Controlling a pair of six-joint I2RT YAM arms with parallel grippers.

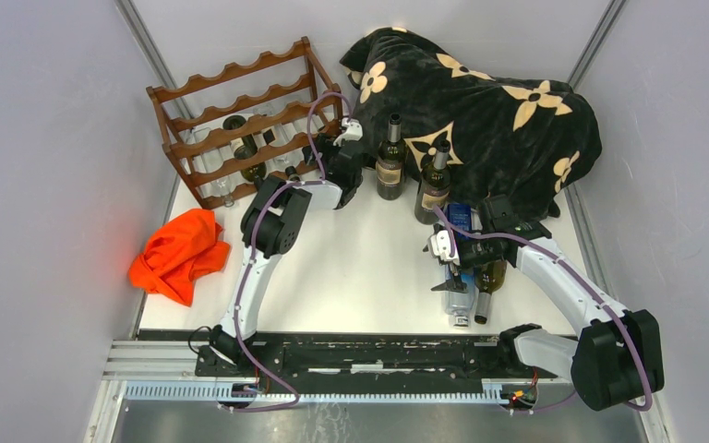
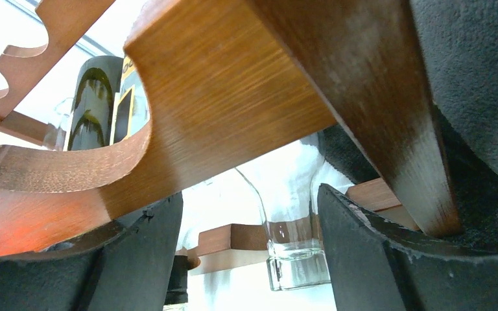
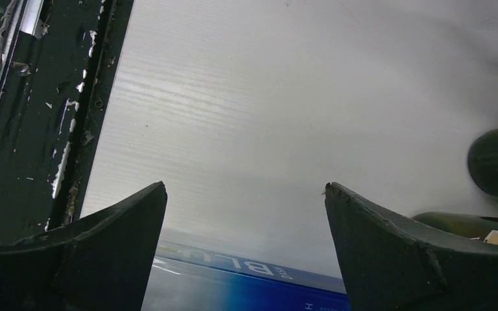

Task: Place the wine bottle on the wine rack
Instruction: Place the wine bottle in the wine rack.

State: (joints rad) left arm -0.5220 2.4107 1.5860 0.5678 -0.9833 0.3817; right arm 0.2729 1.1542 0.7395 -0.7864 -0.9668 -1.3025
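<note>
Top external view. Wine rack (image 1: 240,115) at 11 o'clock on the table; a clear bottle (image 2: 290,217) is lodged in a low tier. Left claw (image 2: 246,201): released, under a rail at the rack's right end; likely to snag the rail and shift the rack. Right claw (image 3: 246,188): released, over the blue-label bottle (image 1: 460,293) lying at 4 o'clock; the bottle may roll when pinched. Standing bottles (image 1: 390,159) and blanket (image 1: 508,111), 12 to 1 o'clock, bar the way.

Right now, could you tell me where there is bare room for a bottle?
Free: white tabletop between crumpled orange cloth and glass bottles lying under the right hand. Crowded far edge: brown wooden rack, upright dark bottles, black flowered blanket.
</note>
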